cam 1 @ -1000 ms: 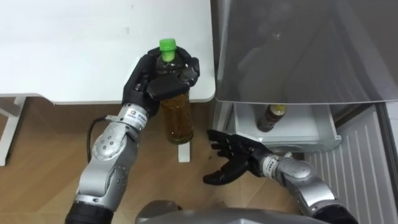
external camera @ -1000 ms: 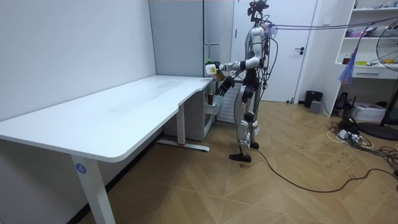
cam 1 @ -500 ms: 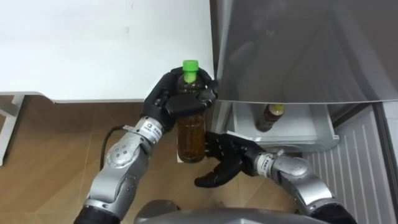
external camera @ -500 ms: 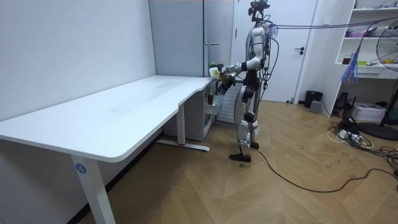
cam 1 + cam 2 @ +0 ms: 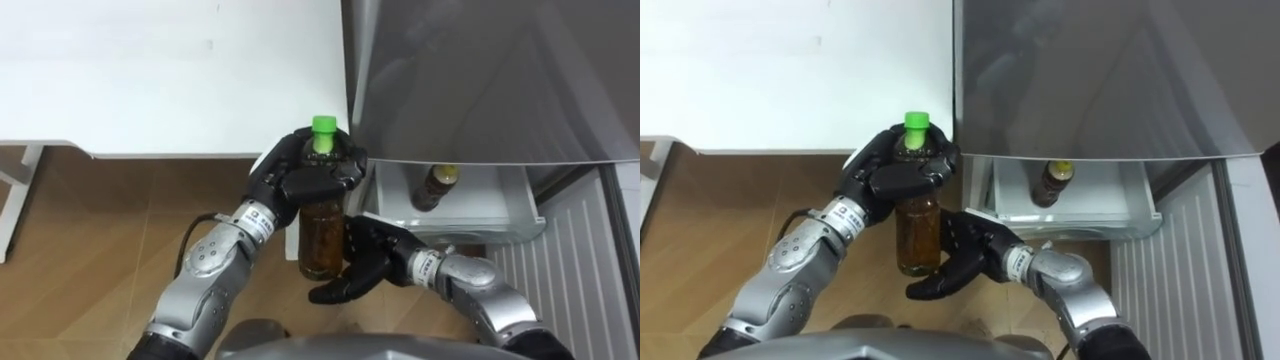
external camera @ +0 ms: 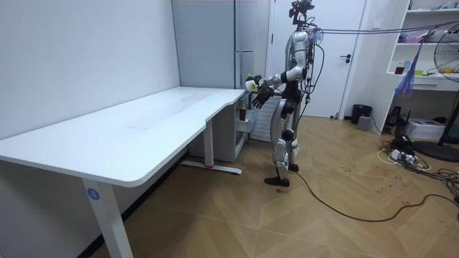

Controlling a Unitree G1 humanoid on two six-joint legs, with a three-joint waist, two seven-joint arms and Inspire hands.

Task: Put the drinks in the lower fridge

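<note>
Left eye view looks down on my left robot hand, and its fingers are curled tight round the top part of a bottle of brown drink. The bottle is upright in my grip, with its green cap poking out above my fingers. It hangs over the wooden floor, just past the corner of the white tabletop and right beside the grey fridge. My right robot hand is wide open with its fingers spread, low down by the bottom of the bottle (I cannot tell if it touches). It holds nothing. Under the grey fridge front, the lower drawer sticks out open, and another bottle with a yellowish cap stands inside it. Room view has me standing at the far end of the tabletop, next to the fridge, with both arms held out in front.
</note>
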